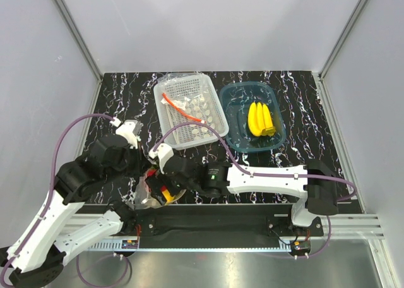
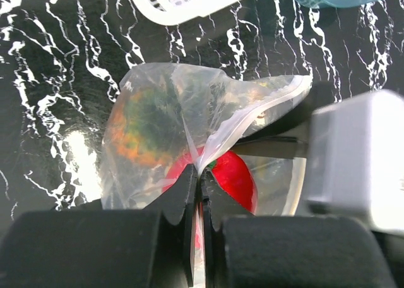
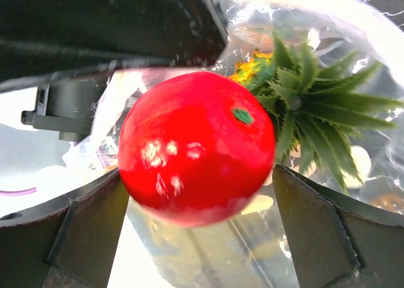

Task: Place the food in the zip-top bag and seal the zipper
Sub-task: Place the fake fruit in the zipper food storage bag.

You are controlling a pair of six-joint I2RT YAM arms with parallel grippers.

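Note:
The zip-top bag (image 2: pixel 183 105) lies at the near left of the table (image 1: pixel 297 155) with its mouth held open. My left gripper (image 2: pixel 201 174) is shut on the bag's edge beside the zipper (image 2: pixel 268 108). My right gripper (image 3: pixel 197 171) reaches into the mouth, fingers (image 3: pixel 315 225) spread. The small red fruit (image 3: pixel 196 155) sits just past the fingertips, blurred, not visibly squeezed. The orange piece with green leaves (image 3: pixel 303 92) lies deeper in the bag. The banana bunch (image 1: pixel 261 119) lies in the blue-tinted tub (image 1: pixel 274 102). Both grippers meet over the bag (image 1: pixel 156 192).
A white perforated basket (image 1: pixel 165 89) at the back centre holds a dotted packet and a red-orange strip. The tub stands to its right. Grey walls close in the table on three sides. The right arm (image 1: pixel 265 177) lies across the near edge.

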